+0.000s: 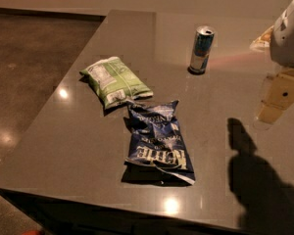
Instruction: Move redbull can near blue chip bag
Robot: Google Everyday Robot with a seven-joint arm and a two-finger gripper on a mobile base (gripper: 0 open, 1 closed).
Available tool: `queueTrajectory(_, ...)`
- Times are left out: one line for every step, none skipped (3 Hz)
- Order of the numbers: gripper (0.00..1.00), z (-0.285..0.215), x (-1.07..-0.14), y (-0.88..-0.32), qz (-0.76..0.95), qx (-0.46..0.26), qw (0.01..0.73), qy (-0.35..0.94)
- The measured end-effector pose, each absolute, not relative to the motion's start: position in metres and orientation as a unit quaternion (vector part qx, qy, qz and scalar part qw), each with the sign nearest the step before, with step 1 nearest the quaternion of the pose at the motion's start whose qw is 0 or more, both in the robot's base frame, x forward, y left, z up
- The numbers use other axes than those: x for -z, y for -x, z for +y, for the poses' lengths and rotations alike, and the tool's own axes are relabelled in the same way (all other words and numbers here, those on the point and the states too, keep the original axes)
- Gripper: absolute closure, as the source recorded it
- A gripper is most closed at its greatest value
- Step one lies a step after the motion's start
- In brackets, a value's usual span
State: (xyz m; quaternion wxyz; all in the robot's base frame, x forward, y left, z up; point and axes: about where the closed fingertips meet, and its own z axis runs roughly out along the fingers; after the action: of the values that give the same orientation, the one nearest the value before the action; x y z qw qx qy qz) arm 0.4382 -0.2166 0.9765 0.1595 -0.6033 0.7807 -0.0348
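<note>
The redbull can point(202, 49), slim, blue and silver with a silver top, stands upright at the back of the dark table point(59, 146). The blue chip bag point(159, 143), crinkled navy with white lettering, lies flat near the table's front edge, well apart from the can. My gripper point(270, 110) hangs at the right edge of the view under the white arm housing point(289, 33). It is above the table, to the right of the can and a little nearer than it, and touches nothing.
A light green-and-white chip bag point(116, 81) lies just behind the blue bag, its corner next to it. A pale yellowish finger of my gripper shows at the far right behind the arm. The arm's shadow point(257, 180) falls front right. The floor point(29, 58) is to the left.
</note>
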Motion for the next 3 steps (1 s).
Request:
queueTrajectory(0.00, -0.216, -0.977, -0.438, 0.781, 0.035, 0.160, 0.603)
queueTrajectory(0.00, -0.217, -0.976, -0.453, 0.787, 0.033, 0.173, 0.592)
queueTrajectory(0.00, -0.215, -0.969, -0.494, 0.801, 0.026, 0.190, 0.567)
